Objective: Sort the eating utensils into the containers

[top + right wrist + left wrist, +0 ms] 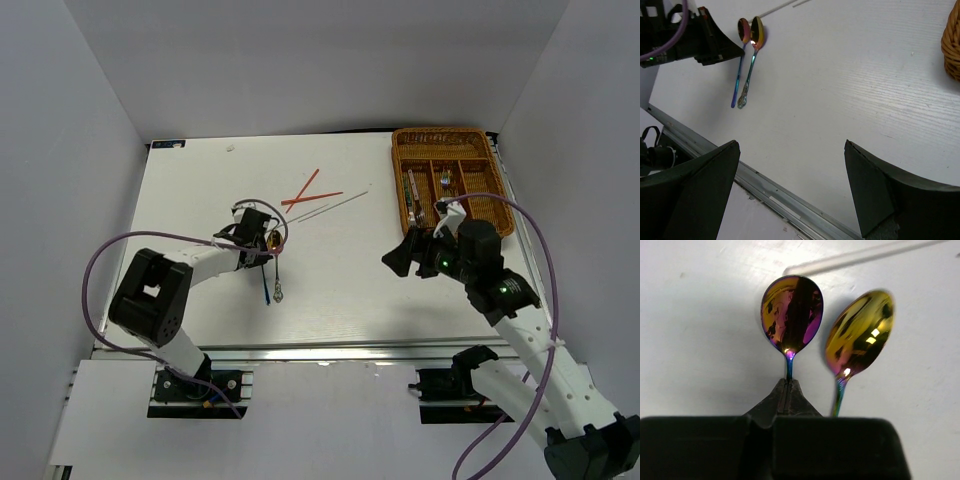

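My left gripper (788,382) is shut on the thin neck of an iridescent purple spoon (792,315) at the table's left middle (262,237). A gold iridescent spoon (860,332) lies just to its right, apart from the jaws. Both spoons show in the right wrist view, purple (744,30) and gold (757,31), handles pointing to the near edge. My right gripper (790,150) is open and empty over bare table (405,255), near the wicker tray (440,133). Red chopsticks (305,190) lie crossed and silver chopsticks (330,208) lie beside them mid-table.
The tray stands at the far right corner and holds several utensils (412,190) in its long slots; its edge shows in the right wrist view (952,45). The table's metal front rail (765,190) runs below my right gripper. White walls enclose the table.
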Motion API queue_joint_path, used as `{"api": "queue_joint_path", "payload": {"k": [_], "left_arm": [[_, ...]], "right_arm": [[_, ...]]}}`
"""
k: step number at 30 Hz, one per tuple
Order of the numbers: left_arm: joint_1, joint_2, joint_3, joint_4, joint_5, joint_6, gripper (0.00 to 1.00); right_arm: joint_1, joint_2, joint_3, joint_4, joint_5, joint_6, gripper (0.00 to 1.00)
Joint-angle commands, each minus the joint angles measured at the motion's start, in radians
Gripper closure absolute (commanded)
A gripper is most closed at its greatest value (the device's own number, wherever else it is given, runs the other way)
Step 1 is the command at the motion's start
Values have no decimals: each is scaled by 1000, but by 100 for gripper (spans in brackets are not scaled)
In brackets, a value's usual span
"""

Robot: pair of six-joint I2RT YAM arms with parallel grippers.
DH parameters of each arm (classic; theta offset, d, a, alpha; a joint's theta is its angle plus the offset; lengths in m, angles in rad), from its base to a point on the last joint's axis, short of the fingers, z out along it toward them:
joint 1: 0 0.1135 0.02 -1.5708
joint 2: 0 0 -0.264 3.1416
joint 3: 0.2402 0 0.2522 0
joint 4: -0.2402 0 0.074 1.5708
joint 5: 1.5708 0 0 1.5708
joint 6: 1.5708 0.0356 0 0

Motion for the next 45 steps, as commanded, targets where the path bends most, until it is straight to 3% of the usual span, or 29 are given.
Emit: {"api": "queue_joint_path", "payload": {"k": [1,15,27,35,39,43,45], "left_arm": [[2,-38,-66,-223,-22,-24,100],[2,-176,-40,-306,-68,0,100],[2,-75,-95,-262,-19,-24,100],[2,-56,-94,-294,12,-44,81],[2,-46,-100,-296,32,-44,77],[2,-13,-100,-297,41,-43,76],[2,-9,-103,-294,42,-43,81]], "right_arm": [[38,53,21,-3,31,-28,11],[225,168,18,55,137,5,11],[329,237,39,54,203,6,11],[340,225,64,14,232,-6,11],[342,210,68,6,238,-9,11],[342,199,71,-3,241,-14,11],[342,194,73,-11,241,-17,11]]}}
